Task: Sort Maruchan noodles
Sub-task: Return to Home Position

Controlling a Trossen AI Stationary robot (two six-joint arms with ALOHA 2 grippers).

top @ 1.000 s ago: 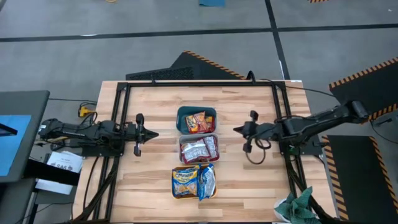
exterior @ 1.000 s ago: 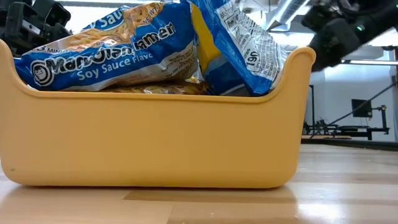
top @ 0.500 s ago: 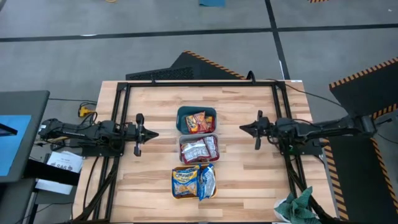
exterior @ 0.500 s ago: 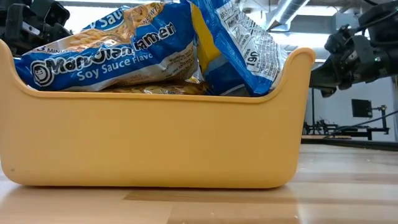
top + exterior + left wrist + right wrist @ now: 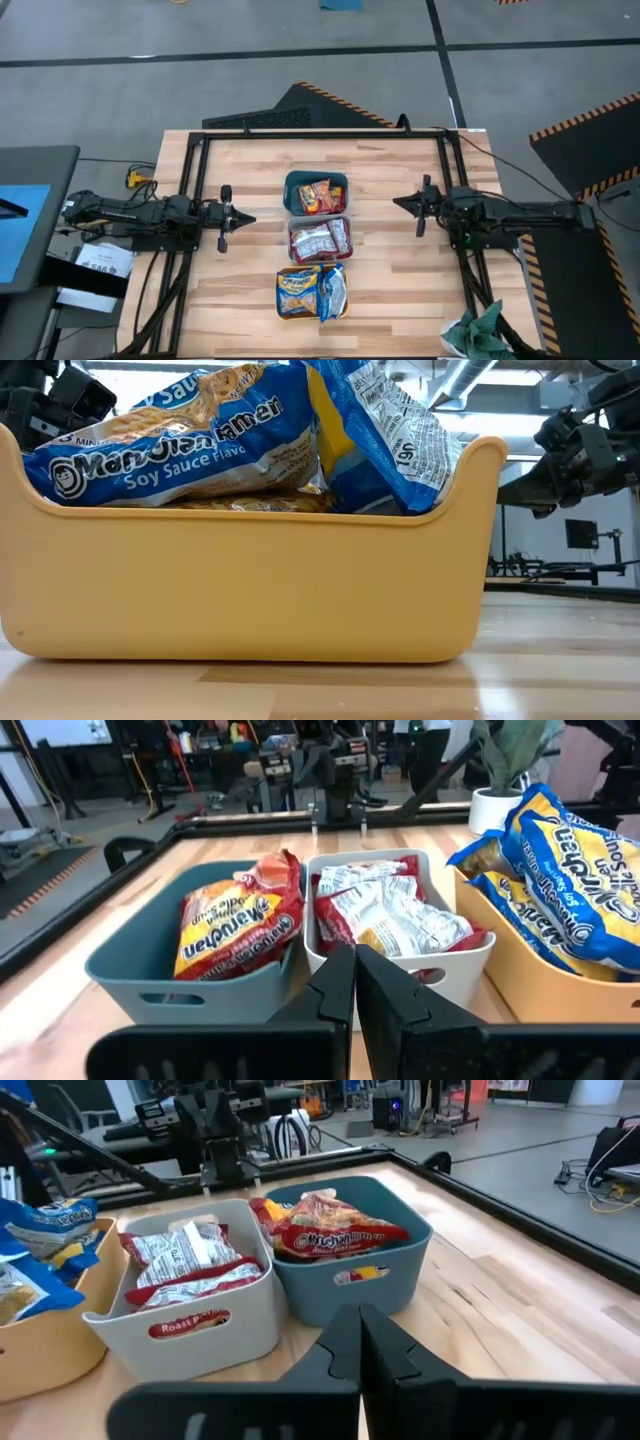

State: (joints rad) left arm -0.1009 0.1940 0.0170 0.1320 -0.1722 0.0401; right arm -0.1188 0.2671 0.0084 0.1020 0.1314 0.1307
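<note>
While the left gripper (image 5: 248, 217) stays put, the right gripper (image 5: 398, 203) has drawn back toward its side; both are closed and empty. Noodle packs (image 5: 316, 240) lie sorted in three bins (image 5: 315, 175) on the wooden table (image 5: 250, 160); grey floor (image 5: 200, 90) and striped mats (image 5: 590, 130) surround it.

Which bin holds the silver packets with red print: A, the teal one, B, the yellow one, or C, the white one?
C: the silver packets lie in the white bin, which stands between the teal bin holding red-orange packets and the yellow bin holding blue packets.
</note>
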